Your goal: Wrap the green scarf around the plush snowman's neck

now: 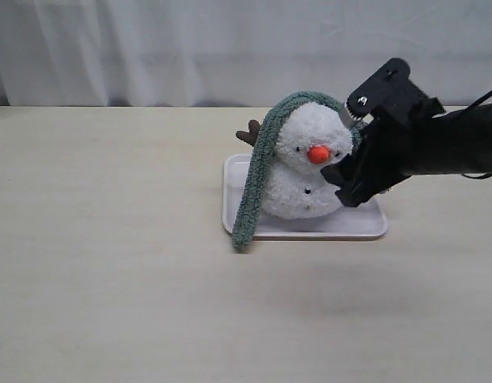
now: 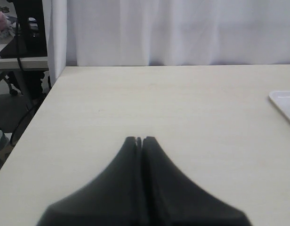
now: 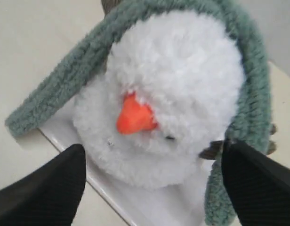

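Over the crown of the plush snowman, not in its neck crease, the green scarf is draped. One long end is hung down the side of the snowman away from the right gripper and reaches past the rim of the white tray under the snowman. The other end is seen beside the snowman's twig arm, close to one jaw. The right gripper's jaws are spread wide before the snowman's head, and nothing is held. The left gripper is pressed closed and empty, well apart from the snowman, over the table. Two risks are judged likely. If nudged, the scarf could be dragged off the head by its longer hanging end. At the next closing, plush rather than fleece could be pinched, and the light snowman tipped or pulled off its tray.
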Robot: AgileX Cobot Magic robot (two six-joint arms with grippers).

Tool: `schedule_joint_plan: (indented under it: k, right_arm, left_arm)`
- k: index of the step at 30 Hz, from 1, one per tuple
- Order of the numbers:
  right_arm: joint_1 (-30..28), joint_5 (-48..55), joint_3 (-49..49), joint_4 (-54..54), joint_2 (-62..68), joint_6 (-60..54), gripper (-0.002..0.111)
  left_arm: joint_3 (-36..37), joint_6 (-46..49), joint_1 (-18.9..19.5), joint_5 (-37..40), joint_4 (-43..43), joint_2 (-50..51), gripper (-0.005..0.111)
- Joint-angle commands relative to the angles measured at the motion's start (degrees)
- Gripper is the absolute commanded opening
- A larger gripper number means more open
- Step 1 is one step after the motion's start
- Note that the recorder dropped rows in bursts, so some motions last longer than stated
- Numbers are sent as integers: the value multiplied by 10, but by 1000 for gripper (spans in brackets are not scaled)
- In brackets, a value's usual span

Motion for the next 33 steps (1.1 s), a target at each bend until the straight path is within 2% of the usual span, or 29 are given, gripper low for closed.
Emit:
schedule_joint_plan:
  k: [1,5,6,8,10,11,13,16,21,26,33]
  right_arm:
    - [-3,-45,2,-6,-97,147,75]
    - [-3,-34,2,-6,-188,219,75]
    - [-3,7,2,-6,-210,273,74]
    - [-3,79,-10,-51,-218,401,66]
    - [-3,188,-47,-272,-192,554,51]
    - [-3,260,-79,-429,-167,676,50]
    - [-3,358,-121,-567,-119,762,57]
    - [-3,356,-138,-593,-80,755,62]
    - [-15,330,-142,-602,11,752,62]
    - [-36,225,-142,-564,77,699,62]
    - [-36,75,-142,-556,147,689,62]
  left_arm:
    - [1,-3,0,-5,-1,-1,0]
    - [1,-3,0,-5,-1,-1,0]
    - [1,-3,0,-5,-1,-1,0]
    - [1,-3,0,-5,-1,-1,0]
    - [1,-3,0,-5,-1,-1,0]
    - [1,-3,0,-5,-1,-1,0]
    - [1,-3,0,-5,-1,-1,0]
    - [1,-3,0,-5,-1,-1,0]
    - [1,-3,0,-5,-1,-1,0]
    - [1,-3,0,-5,-1,-1,0]
    - [1,-3,0,-5,-1,-1,0]
